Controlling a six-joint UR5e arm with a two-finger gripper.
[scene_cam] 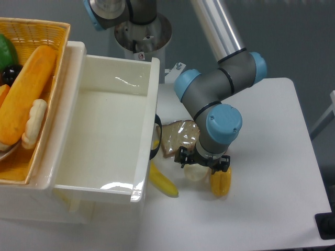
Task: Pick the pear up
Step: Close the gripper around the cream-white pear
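I see my gripper low down over the pear. The pear sits on the white bench, near the middle. It is pale and round, and the arm's wrist covers its top, so I only see the lower part. The black jaws stand on either side of the pear, one at its left and one at its right. I cannot tell if they are touching the pear or squeezing it. The pear is still on the bench.

Just to the right of the pear is a yellow bell pepper. It looks like it touches the pear or sits right beside it. Behind the pear lies a slice of bread in a clear wrap, partly hidden by the arm. To the left of the pear a banana lies on the bench, with one end under the edge of a big white bin. The bin stands on the left side of the bench. A woven basket rests on the far left rim of the bin. In the basket I see a long orange loaf and something green at the edge of the picture.
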